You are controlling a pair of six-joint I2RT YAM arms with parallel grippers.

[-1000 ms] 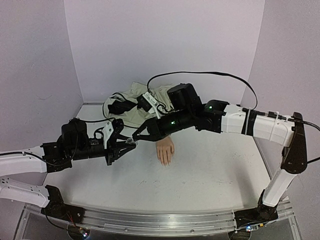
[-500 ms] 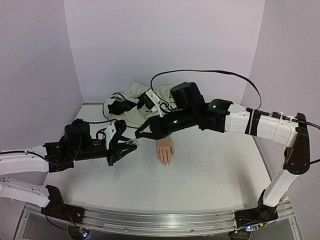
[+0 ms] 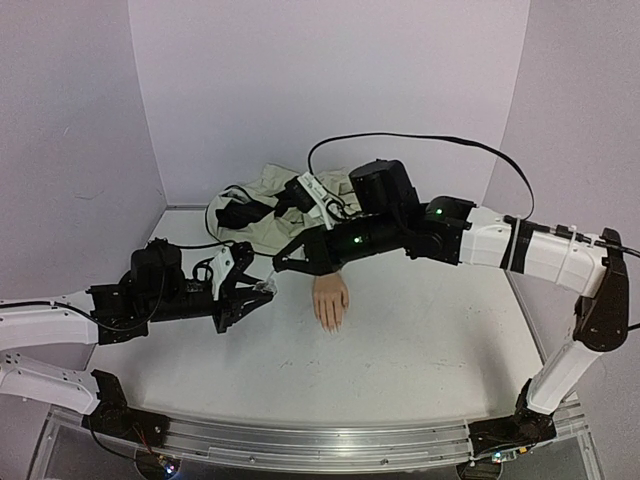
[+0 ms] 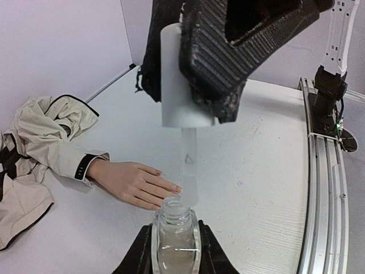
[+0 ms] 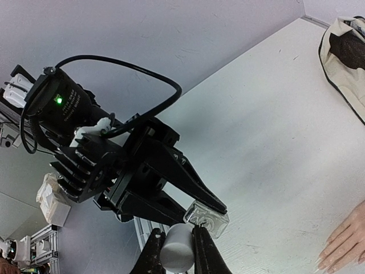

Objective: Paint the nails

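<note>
The mannequin hand (image 3: 329,301) lies palm down on the white table, fingers toward the near edge, cream dark-cuffed sleeve behind it. Its nails (image 4: 178,188) show in the left wrist view. My left gripper (image 3: 262,289) is shut on a clear glass polish bottle (image 4: 174,242), held upright left of the hand. My right gripper (image 3: 281,264) is shut on the white brush cap (image 4: 181,80). The cap is lifted above the bottle. Its brush stem (image 4: 189,171) hangs just over the open bottle neck. The cap (image 5: 178,255) and bottle (image 5: 207,217) also show in the right wrist view.
A crumpled cream jacket (image 3: 265,205) with dark patches lies at the back of the table behind the hand. Black cables run over it. Purple walls close in the back and both sides. A metal rail (image 4: 320,171) runs along the near edge.
My right gripper has risen a little with the white cap, drawing the brush up out of the bottle. The left gripper and bottle have stayed nearly in place.
</note>
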